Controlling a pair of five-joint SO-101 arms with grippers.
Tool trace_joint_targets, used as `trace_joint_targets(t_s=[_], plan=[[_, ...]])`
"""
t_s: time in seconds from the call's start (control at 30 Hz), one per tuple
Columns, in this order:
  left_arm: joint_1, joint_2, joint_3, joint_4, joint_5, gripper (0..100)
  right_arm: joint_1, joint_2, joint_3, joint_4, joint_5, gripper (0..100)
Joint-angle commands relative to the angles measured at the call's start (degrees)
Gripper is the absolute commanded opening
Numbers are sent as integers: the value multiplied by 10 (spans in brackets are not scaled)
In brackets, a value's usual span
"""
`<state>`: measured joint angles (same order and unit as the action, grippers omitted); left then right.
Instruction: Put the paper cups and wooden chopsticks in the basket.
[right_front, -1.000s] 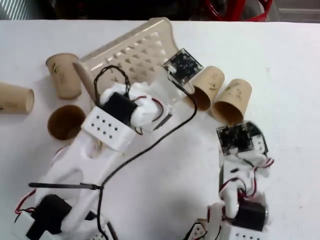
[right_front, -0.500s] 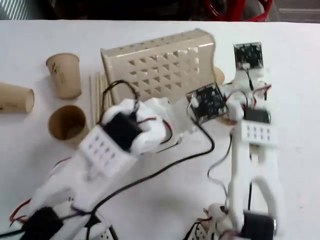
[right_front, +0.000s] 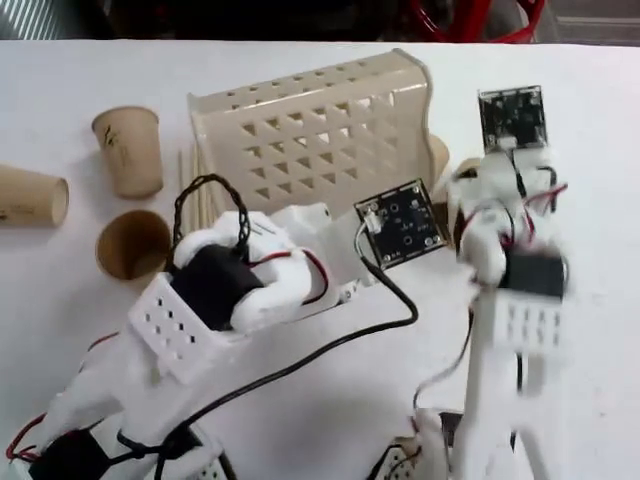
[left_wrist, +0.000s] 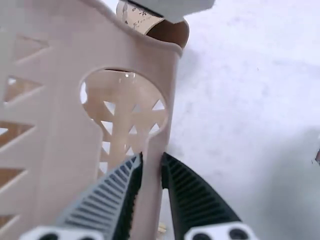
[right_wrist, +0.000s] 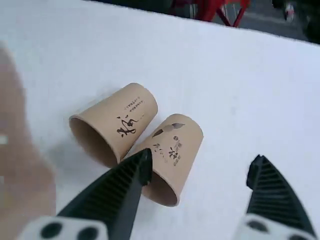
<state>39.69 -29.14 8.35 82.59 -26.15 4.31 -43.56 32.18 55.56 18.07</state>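
Your left gripper (left_wrist: 151, 162) has its jaws pinching the end wall of the basket (left_wrist: 60, 100), just under the handle cut-out. The basket (right_front: 320, 130) looks tipped, with a latticed wall facing up. Hold that pinch firm and level the basket so that its mouth is clear to drop into.

Your right gripper (right_wrist: 200, 167) hangs with jaws spread over two paper cups lying on their sides on the desk (right_wrist: 260, 75), touching each other. Take the nearer cup (right_wrist: 170, 155) alone. Straddle its body and come straight down without nudging the farther cup (right_wrist: 115, 122), which would likely roll. Close gently, because thin paper probably buckles under a hard squeeze.

Three more cups (right_front: 127, 150) wait beyond the basket's other end. The wooden chopsticks (right_front: 190, 185) lie just beside its wall, so do not let it slide over them.
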Motion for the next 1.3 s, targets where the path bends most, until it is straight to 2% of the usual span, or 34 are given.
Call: trace_joint_targets(t_s=[0.0,0.13,0.37,0.53,0.67,0.83,1.03,1.27], plan=[[6,-29,-7,10,-11,21,-43,-122,33,32,48,307],[6,-60,-6,29,-11,21,-87,-213,116,27,63,307],[6,-184,-6,77,-11,21,-97,-345,226,-6,61,307],[6,-232,-5,105,-11,21,-159,-455,269,18,63,307],[6,-238,25,101,-14,21,-175,-518,269,49,63,306],[6,-239,110,49,-39,21,-157,-545,280,46,62,305],[6,-265,222,-85,-39,21,-82,-545,285,86,58,305],[27,-305,365,-215,-59,20,-69,-545,304,123,62,306]])
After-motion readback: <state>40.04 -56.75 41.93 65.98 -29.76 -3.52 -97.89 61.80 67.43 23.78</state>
